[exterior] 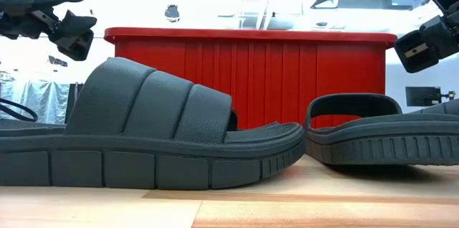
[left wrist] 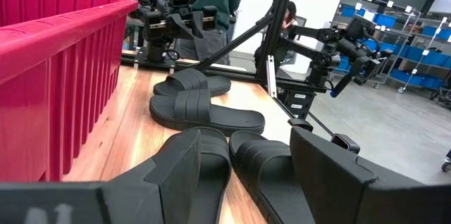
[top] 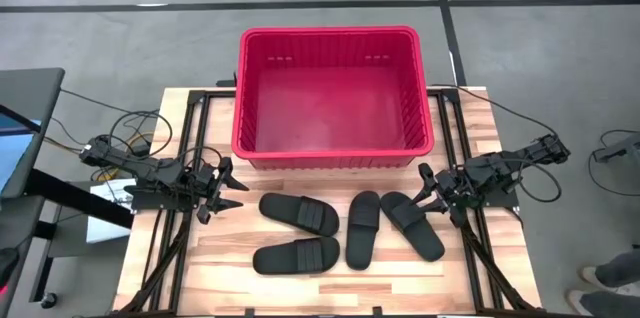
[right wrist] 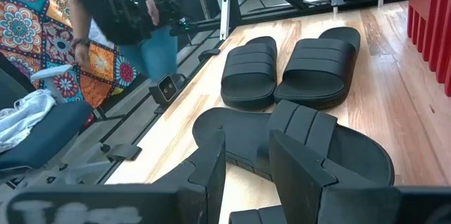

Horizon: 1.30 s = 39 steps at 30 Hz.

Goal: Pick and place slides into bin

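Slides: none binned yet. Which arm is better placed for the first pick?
Right. The right gripper, open, sits right beside the rightmost slide. The left gripper, also open, has a gap to its nearest slide. The bin is empty.

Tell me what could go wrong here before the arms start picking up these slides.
The four slides lie close together, some seemingly touching, so a claw closing on one may drag its neighbour. The right claw sits right beside the nearest slide and could nudge it toward the table edge. The bin has tall walls, so a slide carried too low might catch the rim. The left claw is open, off to the left of the slides.
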{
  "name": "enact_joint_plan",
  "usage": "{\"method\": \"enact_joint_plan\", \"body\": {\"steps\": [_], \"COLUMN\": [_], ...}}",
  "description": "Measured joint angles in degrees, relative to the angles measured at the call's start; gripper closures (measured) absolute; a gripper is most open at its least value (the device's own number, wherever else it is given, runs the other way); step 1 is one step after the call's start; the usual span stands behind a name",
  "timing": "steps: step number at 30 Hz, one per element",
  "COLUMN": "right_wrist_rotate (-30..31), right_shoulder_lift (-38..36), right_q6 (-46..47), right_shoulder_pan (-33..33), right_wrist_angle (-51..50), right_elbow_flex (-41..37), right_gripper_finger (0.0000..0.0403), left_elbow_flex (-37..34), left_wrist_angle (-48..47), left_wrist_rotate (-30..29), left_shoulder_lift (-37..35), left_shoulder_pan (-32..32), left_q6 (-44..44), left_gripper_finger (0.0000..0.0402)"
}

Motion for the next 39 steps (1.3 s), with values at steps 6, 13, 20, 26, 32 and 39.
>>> {"method": "enact_joint_plan", "body": {"steps": [6, 13, 20, 26, 32, 39], "right_wrist_rotate": [0.0, 0.0, 0.0, 0.0, 0.0, 0.0], "right_shoulder_lift": [0.0, 0.0, -0.01, 0.0, 0.0, -0.01], "right_q6": [-0.01, -0.01, 0.0, -0.01, -0.01, -0.01], "right_shoulder_pan": [0.0, 0.0, -0.01, 0.01, -0.01, -0.01], "right_wrist_angle": [0.01, 0.0, -0.01, 0.0, 0.0, 0.01], "right_elbow_flex": [0.0, 0.0, 0.0, 0.0, 0.0, 0.0], "right_gripper_finger": [0.0301, 0.0301, 0.0301, 0.0301, 0.0301, 0.0301], "left_elbow_flex": [-0.01, -0.01, -0.02, -0.02, -0.02, 3.26], "left_wrist_angle": [0.0, 0.0, 0.39, 1.6, 4.7, 5.5], "left_wrist_rotate": [0.0, -0.01, 0.05, -3.33, -6.67, 4.27], "left_shoulder_lift": [0.01, 0.02, 0.01, 0.02, 0.02, 1.18], "left_shoulder_pan": [0.0, 0.01, 0.02, 0.0, 0.04, -1.47], "left_q6": [0.0, 0.0, -1.96, -9.78, -31.05, -41.15], "left_gripper_finger": [0.0192, 0.0192, 0.0192, 0.0192, 0.0192, 0.0192]}}
